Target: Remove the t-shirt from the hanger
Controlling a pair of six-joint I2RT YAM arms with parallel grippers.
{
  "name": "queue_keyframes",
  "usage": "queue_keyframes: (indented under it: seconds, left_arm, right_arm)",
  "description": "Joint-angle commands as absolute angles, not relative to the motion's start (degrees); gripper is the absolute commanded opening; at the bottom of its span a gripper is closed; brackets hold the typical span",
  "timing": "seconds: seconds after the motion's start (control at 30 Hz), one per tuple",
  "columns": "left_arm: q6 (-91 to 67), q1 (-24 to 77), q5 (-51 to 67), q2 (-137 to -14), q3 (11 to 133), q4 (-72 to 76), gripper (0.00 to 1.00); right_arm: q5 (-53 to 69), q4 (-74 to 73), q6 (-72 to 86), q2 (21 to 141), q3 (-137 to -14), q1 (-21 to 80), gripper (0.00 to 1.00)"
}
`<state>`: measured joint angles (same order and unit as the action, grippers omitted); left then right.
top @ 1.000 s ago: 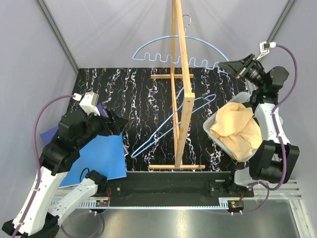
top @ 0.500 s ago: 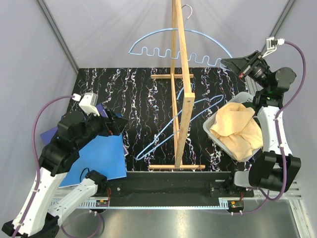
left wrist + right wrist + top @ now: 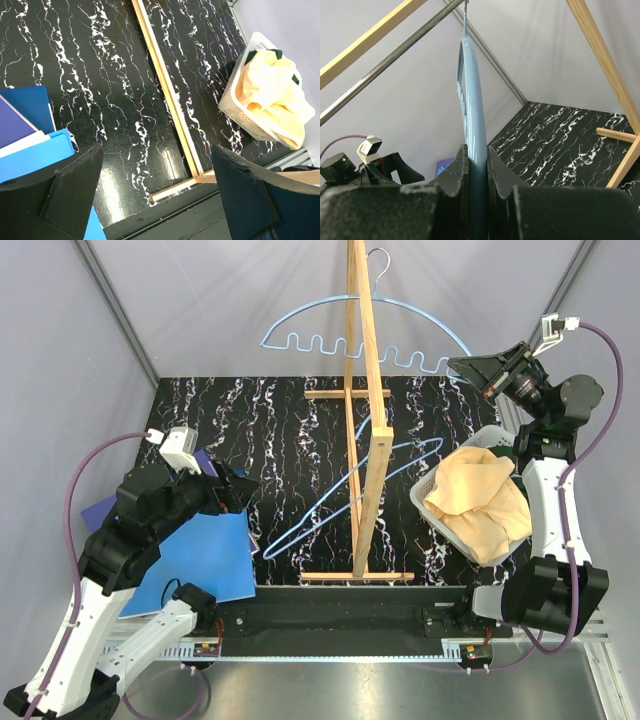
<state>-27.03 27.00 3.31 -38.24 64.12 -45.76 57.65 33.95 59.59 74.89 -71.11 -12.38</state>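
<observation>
Stretched taller than a second ago, the right arm (image 3: 545, 490), opposite the crouched left gripper (image 3: 156, 165) (jaws wide, empty), rises past the yellow t-shirt (image 3: 480, 502) heaped in its basket (image 3: 424, 505), right gripper (image 3: 477, 160) pinching one end of the blue hanger (image 3: 472, 100).

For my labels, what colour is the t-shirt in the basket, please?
The t-shirt is pale yellow, clearest from the left wrist.
</observation>
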Motion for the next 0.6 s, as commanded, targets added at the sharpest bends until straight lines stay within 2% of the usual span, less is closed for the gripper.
queue_keyframes:
  seconds: [0.0,0.2,0.57]
  left_arm:
    - [-26.81,26.81,5.19,-37.53,64.95,-43.24,0.93]
    - [-26.81,26.81,5.18,-37.44,65.04,-43.33,0.93]
    - [-26.81,26.81,5.1,-37.44,64.95,-43.33,0.93]
  right_arm:
    - [54.32,32.0,56.69,71.37,-74.44,-12.22,0.0]
    - [53.0,26.11,52.38,70.14,-76.2,-12.22,0.0]
    - [56.69,31.53,57.03,70.22,-75.59,-12.22,0.0]
